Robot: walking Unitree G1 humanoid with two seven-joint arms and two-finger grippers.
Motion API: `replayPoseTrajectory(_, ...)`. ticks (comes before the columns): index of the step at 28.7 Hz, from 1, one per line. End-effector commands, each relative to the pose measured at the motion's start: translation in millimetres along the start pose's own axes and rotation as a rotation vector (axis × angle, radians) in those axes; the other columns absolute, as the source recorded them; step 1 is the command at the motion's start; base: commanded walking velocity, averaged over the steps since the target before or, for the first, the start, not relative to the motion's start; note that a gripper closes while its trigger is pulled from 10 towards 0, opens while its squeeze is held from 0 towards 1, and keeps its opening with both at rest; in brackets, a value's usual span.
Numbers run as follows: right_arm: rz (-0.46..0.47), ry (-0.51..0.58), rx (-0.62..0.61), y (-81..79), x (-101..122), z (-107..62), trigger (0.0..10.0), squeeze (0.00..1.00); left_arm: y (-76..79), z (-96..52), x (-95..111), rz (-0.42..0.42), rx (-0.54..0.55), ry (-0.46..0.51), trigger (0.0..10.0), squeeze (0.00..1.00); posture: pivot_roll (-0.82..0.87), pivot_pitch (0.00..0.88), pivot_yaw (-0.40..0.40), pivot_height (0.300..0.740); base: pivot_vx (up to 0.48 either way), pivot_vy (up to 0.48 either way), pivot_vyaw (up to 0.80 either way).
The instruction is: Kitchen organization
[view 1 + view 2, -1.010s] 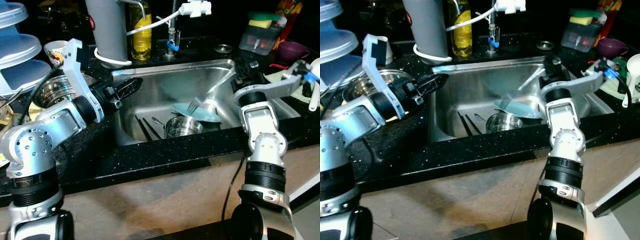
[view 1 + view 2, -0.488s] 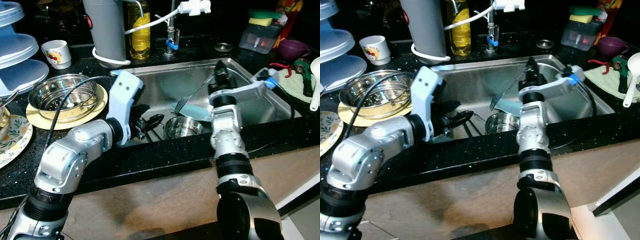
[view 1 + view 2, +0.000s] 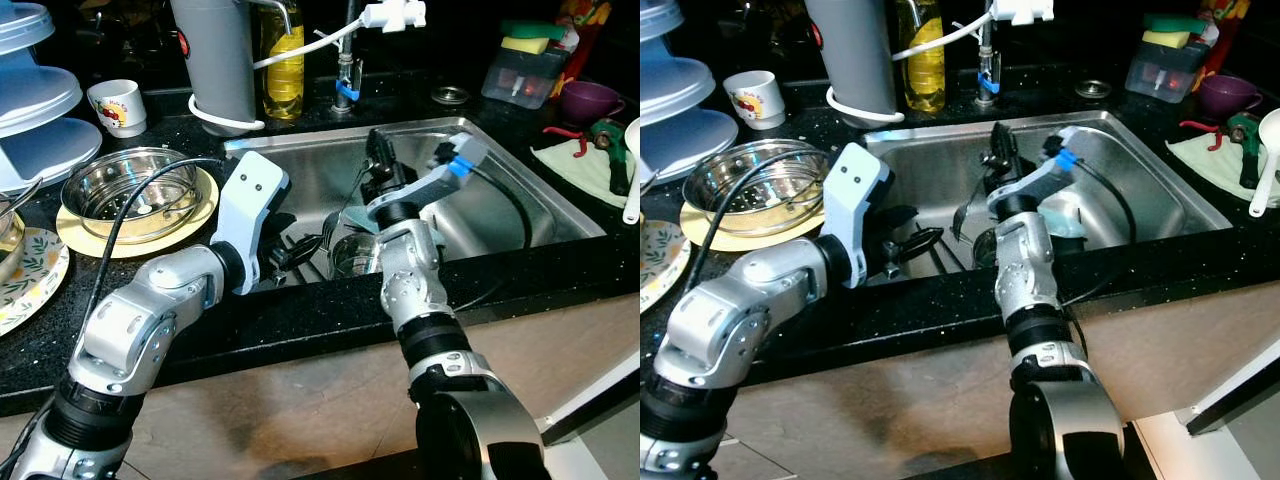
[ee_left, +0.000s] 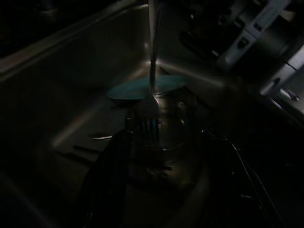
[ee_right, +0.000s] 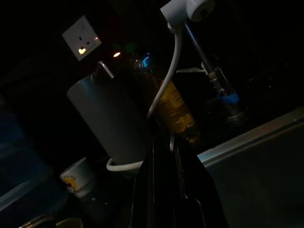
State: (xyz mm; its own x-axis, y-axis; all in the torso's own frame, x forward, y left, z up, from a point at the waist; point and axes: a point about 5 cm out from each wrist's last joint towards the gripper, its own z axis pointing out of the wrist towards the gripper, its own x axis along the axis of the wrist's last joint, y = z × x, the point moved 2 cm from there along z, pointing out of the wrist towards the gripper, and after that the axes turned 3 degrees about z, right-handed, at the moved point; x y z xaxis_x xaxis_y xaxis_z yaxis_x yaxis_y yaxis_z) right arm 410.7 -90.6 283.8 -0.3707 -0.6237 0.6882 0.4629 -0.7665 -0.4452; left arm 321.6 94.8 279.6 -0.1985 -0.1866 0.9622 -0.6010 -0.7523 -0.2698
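Observation:
My right gripper (image 3: 996, 152) hangs over the middle of the steel sink (image 3: 500, 215), shut on the handle of a fork (image 3: 963, 212) whose tines point down. In the left wrist view the fork (image 4: 152, 71) dangles just above a small steel pot (image 3: 357, 255) on the sink floor. A teal plate (image 3: 1068, 216) lies behind the pot, partly hidden by my right arm. My left gripper (image 3: 918, 241) is low in the sink's left part, open, its fingertips a short way left of the fork's tines. The right wrist view shows black fingers (image 5: 159, 190) closed on the thin handle.
Dark utensils (image 3: 940, 258) lie on the sink floor. On the left counter sit a steel colander (image 3: 130, 183) on a yellow plate, a floral plate (image 3: 25, 285), a mug (image 3: 118, 105) and stacked blue lids (image 3: 40, 100). A grey canister (image 3: 215, 60), yellow bottle (image 3: 283, 60) and tap (image 3: 347, 75) stand behind.
My right gripper has carried the fork leftward across the sink toward my left gripper. The left arm dropped from the counter edge into the sink, then held still.

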Motion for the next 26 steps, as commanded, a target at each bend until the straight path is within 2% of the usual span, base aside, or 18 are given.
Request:
replayPoseTrajectory(1, -0.038, -0.008, 0.022, -4.0, -5, -0.9, 10.0, 0.0, -5.1, -2.6, -6, 0.019, 0.033, -0.017, 10.0, 0.0, -0.04, 0.179, -0.008, 0.74, 0.0, 0.0, 0.0)
replayPoseTrajectory(2, -0.065, -0.002, 0.018, -2.7, -4, -1.7, 10.0, 0.0, -10.0, -2.9, -6, 0.033, 0.062, -0.016, 10.0, 0.0, -0.04, 0.175, -0.008, 0.74, 0.0, 0.0, 0.0)
replayPoseTrajectory(3, -0.085, 0.0, 0.013, -1.7, -3, -2.0, 10.0, 0.08, -11.7, -3.1, -6, 0.036, 0.07, -0.017, 10.0, 0.0, -0.04, 0.175, -0.008, 0.74, 0.0, 0.0, 0.0)
replayPoseTrajectory(4, -0.085, 0.0, 0.013, -1.7, -3, -2.0, 10.0, 0.08, -11.7, -3.1, -6, 0.036, 0.07, -0.017, 10.0, 0.0, -0.04, 0.175, -0.008, 0.74, 0.0, 0.0, 0.0)
replayPoseTrajectory(5, -0.102, 0.003, 0.007, -0.6, -2, -2.1, 10.0, 0.68, -12.8, -3.4, -7, 0.04, 0.075, -0.018, 10.0, 0.0, -0.04, 0.175, -0.008, 0.74, 0.0, 0.0, 0.0)
replayPoseTrajectory(6, -0.102, 0.003, 0.007, -0.6, -2, -2.1, 10.0, 0.68, -12.8, -3.4, -7, 0.04, 0.075, -0.018, 10.0, 0.0, -0.04, 0.175, -0.008, 0.74, 0.0, 0.0, 0.0)
replayPoseTrajectory(7, -0.117, 0.008, -0.002, 0.8, -1, -2.1, 10.0, 1.0, -13.8, -3.7, -7, 0.043, 0.077, -0.019, 10.0, 0.0, -0.04, 0.169, -0.008, 0.74, 0.0, 0.0, 0.0)
replayPoseTrajectory(9, -0.128, 0.015, -0.014, 2.3, 1, -1.7, 10.0, 1.0, -14.8, -4.1, -7, 0.044, 0.08, -0.019, 10.0, 0.0, -0.04, 0.168, -0.006, 0.74, 0.0, 0.0, 0.0)
replayPoseTrajectory(10, -0.132, 0.026, -0.024, 3.5, 3, -1.2, 10.0, 0.8, -15.5, -4.4, -7, 0.044, 0.082, -0.019, 10.0, 0.0, -0.04, 0.165, -0.008, 0.74, 0.0, 0.0, 0.0)
replayPoseTrajectory(11, -0.134, 0.035, -0.031, 4.0, 5, -0.4, 10.0, 0.06, -16.2, -4.8, -7, 0.044, 0.084, -0.017, 10.0, 0.0, -0.04, 0.165, -0.008, 0.74, 0.0, 0.0, 0.0)
replayPoseTrajectory(12, -0.132, 0.058, -0.031, 3.2, 10, 1.3, 10.0, 0.0, -17.7, -5.4, -6, 0.043, 0.088, -0.016, 10.0, 0.0, -0.04, 0.16, -0.009, 0.74, 0.0, 0.0, 0.0)
replayPoseTrajectory(18, -0.12, 0.121, -0.019, 0.2, 25, 5.5, 10.0, 0.0, -22.8, -6.6, -2, 0.077, 0.113, -0.007, 10.0, 0.0, -0.04, 0.152, -0.01, 0.74, 0.0, 0.0, 0.0)
replayPoseTrajectory(19, -0.101, 0.142, -0.004, -1.6, 32, 6.6, 10.0, 0.0, -27.2, -7.4, 3, 0.119, 0.134, 0.005, 10.0, 0.0, -0.04, 0.149, -0.01, 0.74, 0.0, 0.0, 0.0)
replayPoseTrajectory(20, -0.029, 0.094, 0.104, -10.4, 38, -0.3, 10.0, 0.0, -45.3, -14.1, 20, 0.306, 0.181, 0.013, 10.0, 0.0, -0.04, 0.148, -0.007, 0.74, 0.0, 0.0, 0.0)
replayPoseTrajectory(21, -0.029, 0.094, 0.104, -10.4, 38, -0.3, 10.0, 0.0, -45.3, -14.1, 20, 0.306, 0.181, 0.013, 10.0, 0.0, -0.04, 0.148, -0.007, 0.74, 0.0, 0.0, 0.0)
replayPoseTrajectory(24, -0.01, -0.036, 0.212, -17.2, 29, -20.3, 10.0, 0.0, -66.5, -26.6, 28, 0.448, 0.196, -0.067, 10.0, 0.0, -0.05, 0.152, -0.001, 0.74, 0.0, 0.0, 0.0)
replayPoseTrajectory(25, -0.01, -0.036, 0.212, -17.2, 29, -20.3, 10.0, 0.0, -66.5, -26.6, 28, 0.448, 0.196, -0.067, 10.0, 0.0, -0.05, 0.152, -0.001, 0.74, 0.0, 0.0, 0.0)
replayPoseTrajectory(26, -0.023, -0.085, 0.236, -16.4, 25, -31.1, 10.0, 0.0, -75.1, -34.4, 30, 0.469, 0.184, -0.105, 10.0, 0.0, -0.05, 0.155, 0.001, 0.74, 0.0, 0.0, 0.0)
